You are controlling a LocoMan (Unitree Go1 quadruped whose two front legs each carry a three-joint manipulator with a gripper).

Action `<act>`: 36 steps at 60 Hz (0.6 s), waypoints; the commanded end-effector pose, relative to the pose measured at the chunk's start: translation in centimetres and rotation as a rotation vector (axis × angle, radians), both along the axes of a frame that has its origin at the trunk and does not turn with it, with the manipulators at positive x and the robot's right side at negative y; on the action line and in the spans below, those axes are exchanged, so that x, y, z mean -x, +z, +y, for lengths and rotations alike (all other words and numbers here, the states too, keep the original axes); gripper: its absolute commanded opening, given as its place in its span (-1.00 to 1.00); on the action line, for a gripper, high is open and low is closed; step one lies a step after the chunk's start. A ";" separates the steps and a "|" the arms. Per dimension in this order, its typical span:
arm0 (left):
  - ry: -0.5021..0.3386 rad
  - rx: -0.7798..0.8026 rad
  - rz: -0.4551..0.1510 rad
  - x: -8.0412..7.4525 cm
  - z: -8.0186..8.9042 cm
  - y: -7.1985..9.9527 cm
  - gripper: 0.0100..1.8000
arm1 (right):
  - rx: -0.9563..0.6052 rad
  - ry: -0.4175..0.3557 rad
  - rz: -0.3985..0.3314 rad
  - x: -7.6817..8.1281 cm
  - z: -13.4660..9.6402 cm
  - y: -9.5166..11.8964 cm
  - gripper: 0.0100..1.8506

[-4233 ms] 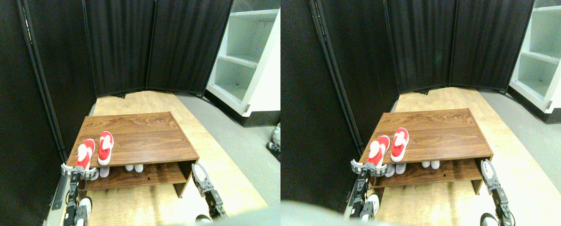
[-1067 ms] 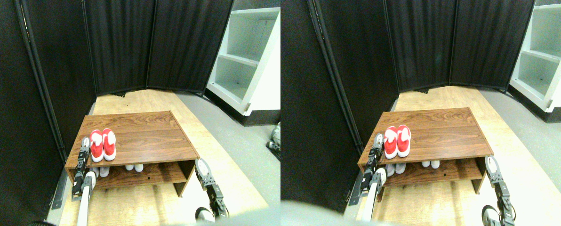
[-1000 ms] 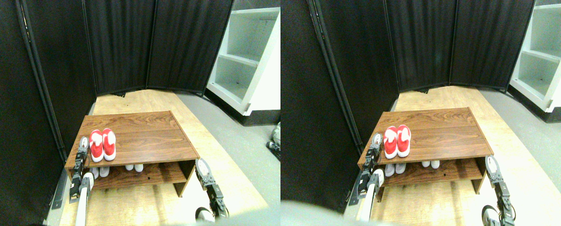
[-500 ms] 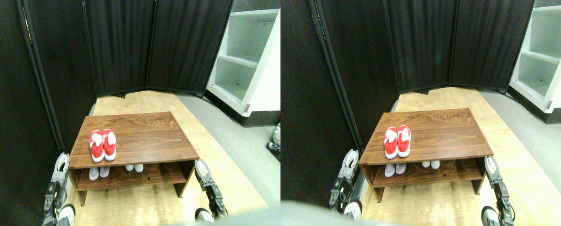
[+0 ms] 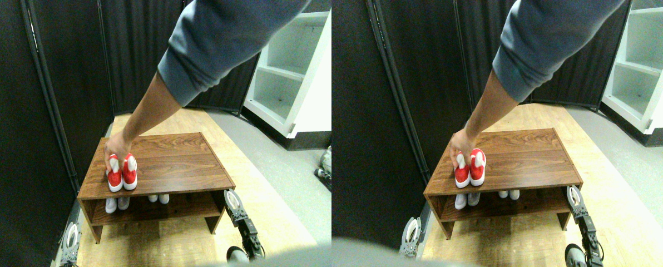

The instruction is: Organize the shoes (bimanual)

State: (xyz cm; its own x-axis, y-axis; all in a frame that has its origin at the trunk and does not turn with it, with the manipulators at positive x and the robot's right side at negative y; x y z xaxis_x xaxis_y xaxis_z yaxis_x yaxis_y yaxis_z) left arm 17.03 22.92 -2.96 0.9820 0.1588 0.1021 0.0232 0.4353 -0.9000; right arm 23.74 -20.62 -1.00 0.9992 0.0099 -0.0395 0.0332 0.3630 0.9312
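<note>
A: L gripper [image 5: 71,236] low by the brown wooden two-tier rack's [image 5: 187,167] left leg; R gripper [image 5: 232,201] at its right end. Jaws: can't tell.

B: Red white-trimmed sneaker pair [image 5: 122,173]?

A: Rack top, 1 o'clock from L, nearer L; long axes 12–6. Person's hand [image 5: 115,149] on them. Pale pairs [image 5: 137,201] below.

Brightness: scene evenly and brightly lit from above
Shadows: lower shelf of the wooden rack [image 5: 159,207] is shaded
Glare: white shelving [image 5: 292,67] is slightly washed out
Distortion: straight edges are bent near the borders
Blur: sleeve [image 5: 220,39] is rendered soft
</note>
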 end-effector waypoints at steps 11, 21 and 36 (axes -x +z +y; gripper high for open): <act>-0.045 -0.001 -0.027 -0.5 -0.3 0.0 -1.00 | 0.004 0.003 -0.054 -0.2 0.2 1.0 -1.00; -0.039 0.008 -0.027 -0.5 -0.5 0.3 -1.00 | 0.024 0.005 -0.059 -0.2 0.1 1.0 -1.00; -0.025 0.039 -0.039 -0.3 -1.0 0.6 -1.00 | 0.014 0.006 -0.059 -0.2 0.1 0.9 -1.00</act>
